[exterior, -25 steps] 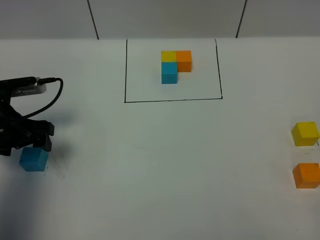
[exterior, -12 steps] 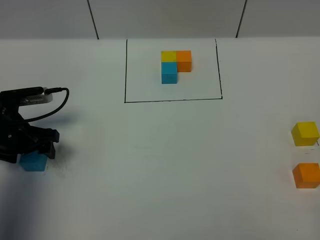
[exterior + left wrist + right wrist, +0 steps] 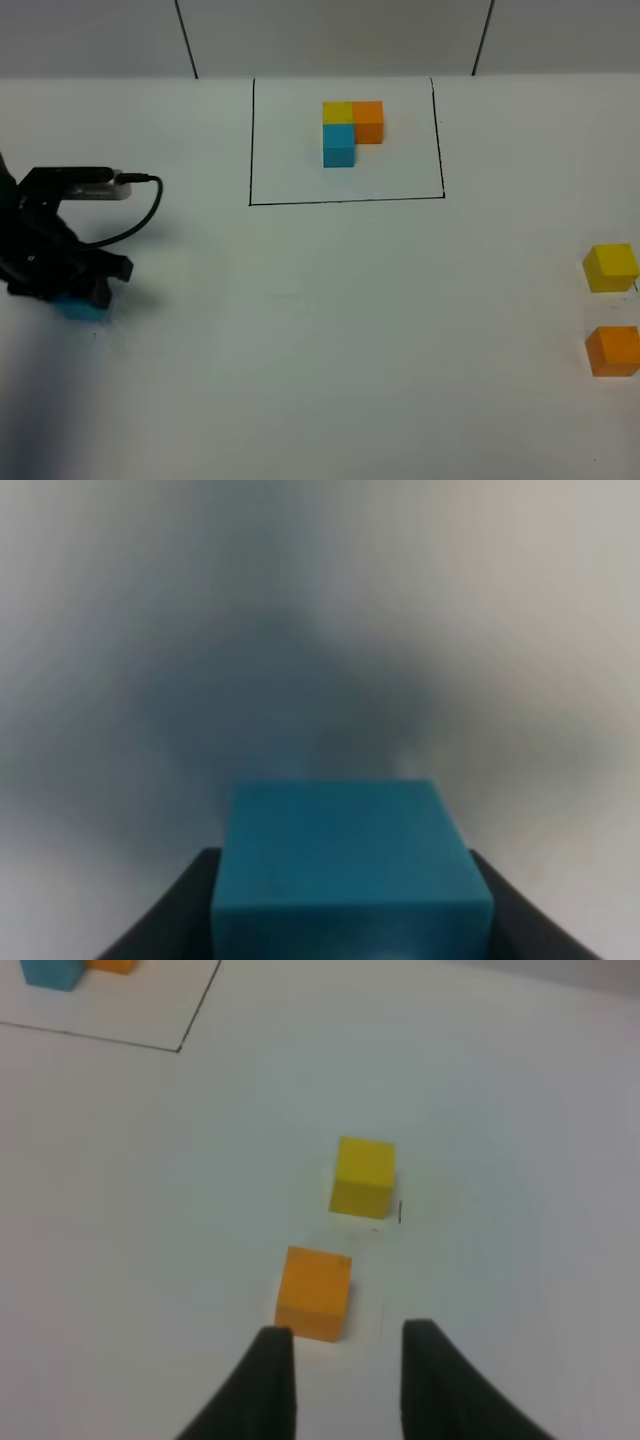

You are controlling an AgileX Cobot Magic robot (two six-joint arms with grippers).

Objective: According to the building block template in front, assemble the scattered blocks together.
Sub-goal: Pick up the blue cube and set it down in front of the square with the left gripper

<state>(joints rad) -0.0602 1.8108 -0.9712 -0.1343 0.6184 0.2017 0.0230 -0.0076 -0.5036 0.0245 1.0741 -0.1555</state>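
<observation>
Gripping the blue cube (image 3: pixel 345 850), the left claw (image 3: pixel 350 915) is closed; the right claw (image 3: pixel 345 1345) gapes empty

Left claw (image 3: pixel 78 296) low, clamped on blue cube (image 3: pixel 350 870); right claw (image 3: pixel 345 1345) fingers apart.

Bright, even light on the white table (image 3: pixel 330 330), faint soft shadows, left wrist view hazily blurred.
</observation>
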